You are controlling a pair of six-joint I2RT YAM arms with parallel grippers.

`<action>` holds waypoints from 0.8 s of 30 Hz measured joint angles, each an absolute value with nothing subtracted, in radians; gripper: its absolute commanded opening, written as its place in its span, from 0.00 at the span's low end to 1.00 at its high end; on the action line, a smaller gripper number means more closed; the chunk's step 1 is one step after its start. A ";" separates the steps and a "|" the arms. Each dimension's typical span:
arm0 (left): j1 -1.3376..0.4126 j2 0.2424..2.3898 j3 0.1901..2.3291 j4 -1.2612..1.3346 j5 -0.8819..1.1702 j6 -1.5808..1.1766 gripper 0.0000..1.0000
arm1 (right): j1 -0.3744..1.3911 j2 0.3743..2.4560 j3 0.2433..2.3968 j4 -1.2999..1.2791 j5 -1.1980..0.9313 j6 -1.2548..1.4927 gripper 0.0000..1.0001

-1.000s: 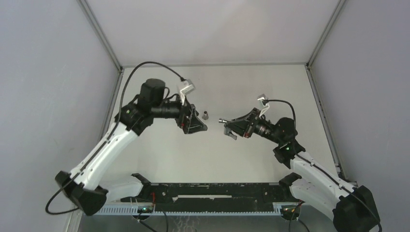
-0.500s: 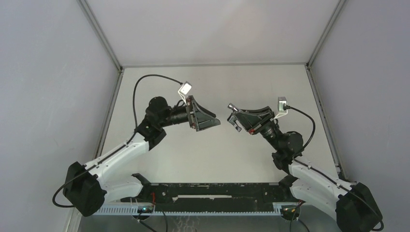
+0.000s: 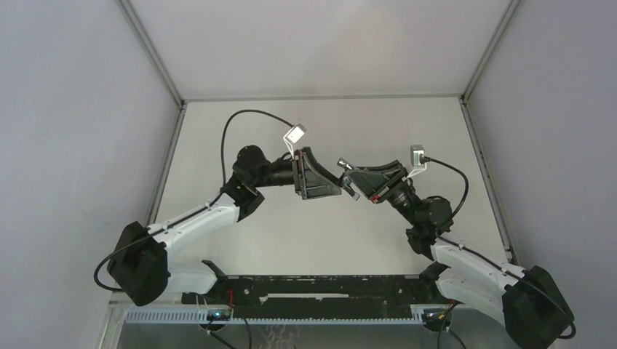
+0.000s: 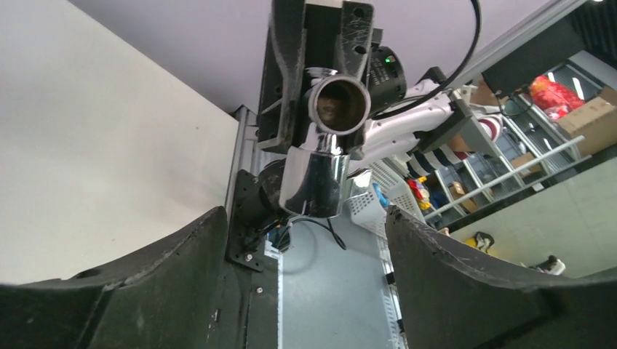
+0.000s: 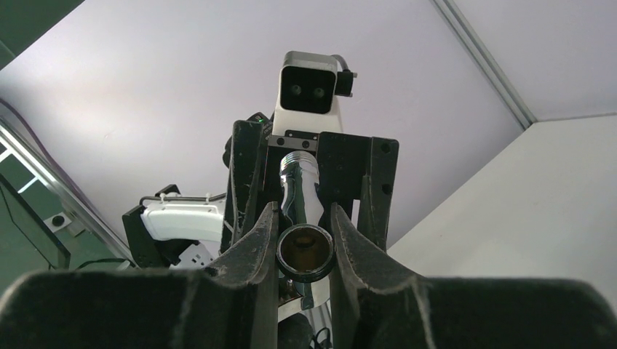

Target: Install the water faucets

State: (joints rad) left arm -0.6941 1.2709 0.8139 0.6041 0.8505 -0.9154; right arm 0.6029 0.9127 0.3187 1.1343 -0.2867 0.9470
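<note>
Chrome over solid metal is what the tap piece appears to be, so it is judged stiff, heavy and slippery. A hold across the polished barrel is likely to twist. The body beside the round mouth is judged the safer place to be gripped, with the threaded end left free.

A mirror-bright angled tube is seen, with an open round mouth at its 12 o'clock end in the left wrist view. A fine thread is shown at the far end in the right wrist view.

The piece is held in the air above the middle of the table, clamped between the jaws of the right gripper at its 3 o'clock. At its 9 o'clock the left gripper is presented with fingers spread wide and nothing gripped. The dull-grey stub cannot be found in any view.
</note>
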 measured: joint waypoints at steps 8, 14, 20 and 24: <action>-0.703 1.331 0.822 0.810 0.902 -1.061 0.59 | 0.607 0.932 0.340 1.141 -0.307 0.949 0.00; -0.708 1.362 0.829 0.889 0.913 -1.127 0.32 | 0.616 0.942 0.359 1.161 -0.332 0.960 0.00; -0.708 1.370 0.840 0.916 0.926 -1.143 0.00 | 0.618 0.943 0.369 1.171 -0.337 0.966 0.01; -0.708 1.373 0.854 0.892 0.933 -1.133 0.00 | 0.617 0.919 0.384 1.111 -0.338 0.967 0.43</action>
